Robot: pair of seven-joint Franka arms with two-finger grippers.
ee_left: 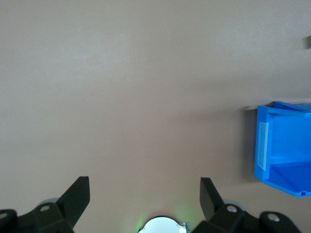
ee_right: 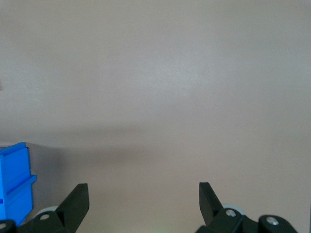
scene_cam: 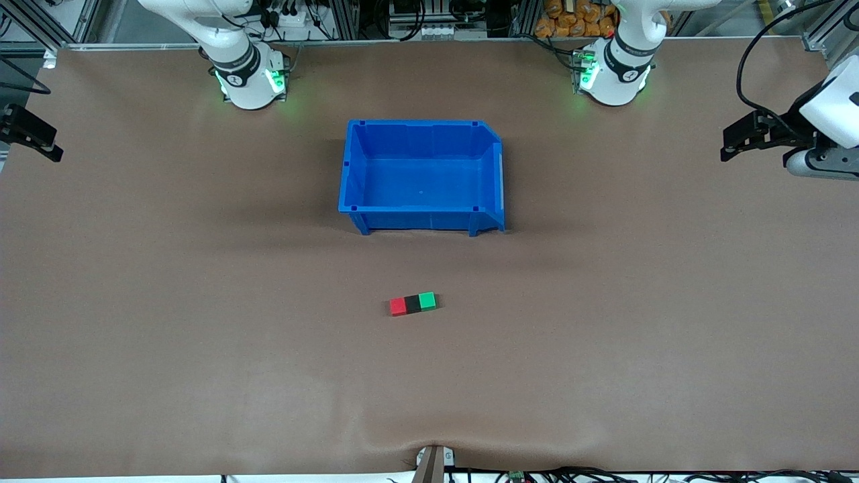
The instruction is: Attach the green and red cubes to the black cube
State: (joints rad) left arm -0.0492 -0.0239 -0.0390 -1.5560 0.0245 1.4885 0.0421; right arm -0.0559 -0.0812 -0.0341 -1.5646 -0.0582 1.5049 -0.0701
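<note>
Red cube: small bright red solid cube [scene_cam: 398, 306], flat on the table, touching the black one at its 9 o'clock.
Black cube: small matte black cube [scene_cam: 412, 303], middle of the row.
Green cube: small bright green cube [scene_cam: 427, 300], touching at 3 o'clock.
Row: slightly tilted, one straight line.

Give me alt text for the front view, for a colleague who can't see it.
On the brown table, the red cube, black cube and green cube sit joined in a short row, black in the middle, nearer the camera than the empty blue bin. Both arms wait at the table's ends: left hand open, right hand also open.
</note>
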